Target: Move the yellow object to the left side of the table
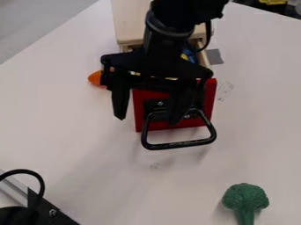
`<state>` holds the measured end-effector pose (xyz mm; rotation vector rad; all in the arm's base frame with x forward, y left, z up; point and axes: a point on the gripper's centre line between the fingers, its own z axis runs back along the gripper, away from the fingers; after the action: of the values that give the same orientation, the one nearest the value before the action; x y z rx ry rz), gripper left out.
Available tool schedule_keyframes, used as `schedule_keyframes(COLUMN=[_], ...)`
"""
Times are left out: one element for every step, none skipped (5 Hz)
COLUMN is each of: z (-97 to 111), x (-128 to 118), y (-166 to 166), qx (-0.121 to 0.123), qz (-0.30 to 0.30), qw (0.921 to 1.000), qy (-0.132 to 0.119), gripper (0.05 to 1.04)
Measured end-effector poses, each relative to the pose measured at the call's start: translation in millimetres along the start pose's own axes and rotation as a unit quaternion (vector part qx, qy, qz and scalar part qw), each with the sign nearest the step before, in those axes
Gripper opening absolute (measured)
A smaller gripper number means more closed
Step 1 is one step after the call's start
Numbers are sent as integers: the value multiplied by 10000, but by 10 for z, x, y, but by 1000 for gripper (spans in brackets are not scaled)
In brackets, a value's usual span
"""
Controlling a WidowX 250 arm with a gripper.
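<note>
approach step, as judged: black two-finger pincer [148,121] hangs spread over red-fronted wooden drawer [210,94]; next, align with small yellow object [185,56] inside.

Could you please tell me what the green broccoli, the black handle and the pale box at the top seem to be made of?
The broccoli looks like matte plastic or rubber: its bumpy head appears moulded, in one even green. The handle is smooth with faint highlights, so painted metal or hard plastic. The box seems wooden, with a pale tan, dull surface.
</note>
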<state>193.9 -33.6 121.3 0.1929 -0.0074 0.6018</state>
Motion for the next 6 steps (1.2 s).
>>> schedule_keyframes(z=[-33,-32,201,287,234,10], x=[-17,-61,39,244,585,911], y=[6,8,-85,-189,-266,-303], qx=[47,2,-220,-242,-214,-123], qz=[1,-13,-38,62,324,599], qw=[10000,9996,9989,9977,9960,9944], qy=[66,273,404,626,800,865], gripper=[985,985,985,985,985,985])
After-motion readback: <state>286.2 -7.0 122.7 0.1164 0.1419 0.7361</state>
